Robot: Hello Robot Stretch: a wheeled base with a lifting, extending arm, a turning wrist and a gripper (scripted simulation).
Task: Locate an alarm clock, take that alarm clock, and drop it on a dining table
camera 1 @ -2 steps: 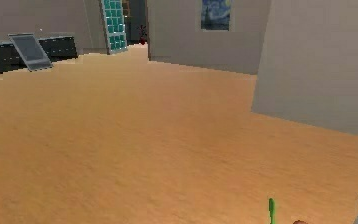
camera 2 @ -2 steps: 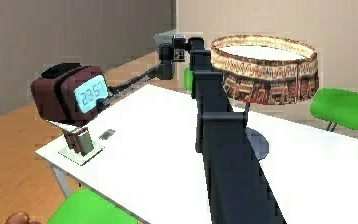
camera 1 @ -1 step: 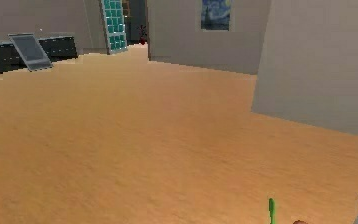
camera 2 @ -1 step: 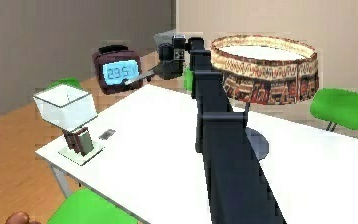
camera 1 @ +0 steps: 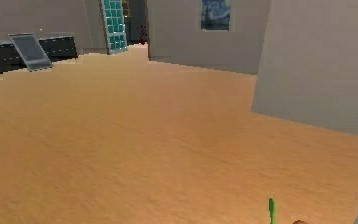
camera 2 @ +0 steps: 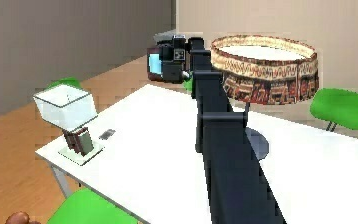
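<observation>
Forward view: dark low cabinet [camera 1: 59,44] at the far left wall, grey panel [camera 1: 31,50] leaning against it. Teal glass-block panel [camera 1: 114,25] next along, then bare wood floor [camera 1: 137,130]. Framed picture [camera 1: 224,14] on the grey wall. Thin green sliver [camera 1: 271,210] at the bottom edge, not identifiable. Arm side view: white-shaded lamp [camera 2: 67,108] near the left corner of the white dining table [camera 2: 157,135]. Small grey item [camera 2: 107,133] just beside the lamp, toward the table's middle. Gripper [camera 2: 167,57] out at the table's far edge, holding the alarm clock [camera 2: 155,64], dark case with pale blue face, hanging clear of the tabletop. Arm [camera 2: 227,150] crossing the table's middle. Patterned drum shade [camera 2: 265,65] just right of the arm, on a grey round base [camera 2: 255,147]. Green chair [camera 2: 344,105] at the table's right edge.
</observation>
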